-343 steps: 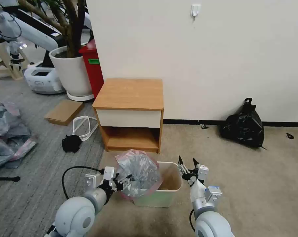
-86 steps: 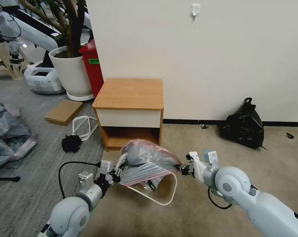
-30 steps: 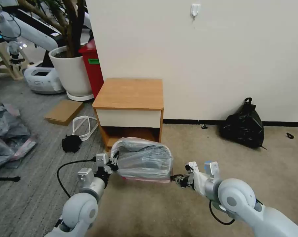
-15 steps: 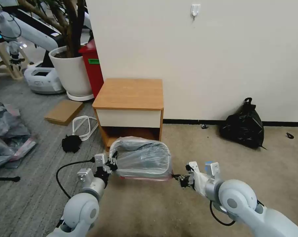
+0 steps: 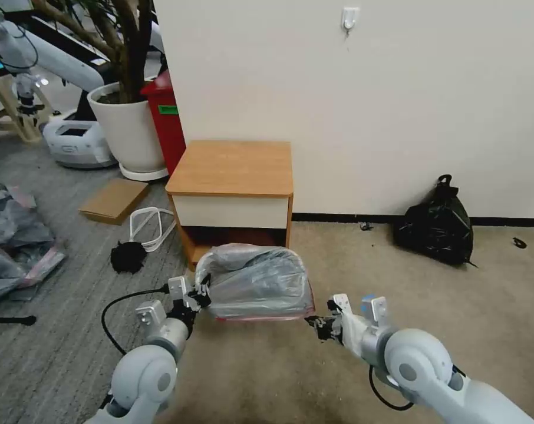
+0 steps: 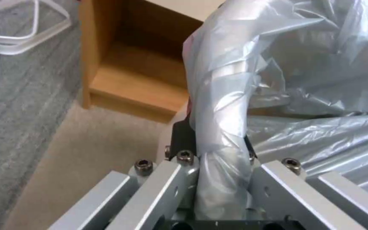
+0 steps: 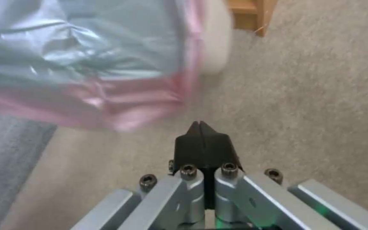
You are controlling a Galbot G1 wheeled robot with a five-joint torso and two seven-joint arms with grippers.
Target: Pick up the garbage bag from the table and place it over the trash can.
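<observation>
The garbage bag [image 5: 252,282], grey and crinkly with a pinkish-red rim band, lies draped over the trash can, of which a cream-white corner [image 7: 216,48] peeks out past the rim. My left gripper [image 5: 199,294] is shut on the bag's left edge; in the left wrist view the bunched plastic [image 6: 222,127] runs between its fingers. My right gripper [image 5: 314,323] is low on the bag's right side, shut with nothing between its black fingertips [image 7: 199,127]. It is a short way off the pink band [image 7: 107,102]. The table [image 5: 231,168] stands just behind the can.
A knotted black bag [image 5: 435,221] leans on the wall at the right. Left of the table are a red bin [image 5: 167,118], a white plant pot [image 5: 128,129], a cardboard piece [image 5: 115,200], a white loop [image 5: 152,227] and a grey-pink plastic heap [image 5: 13,241].
Both grippers stretched the bag wide and drew it down over the can. In the last half second the right gripper came off the rim and drew back slightly; the left still holds.
</observation>
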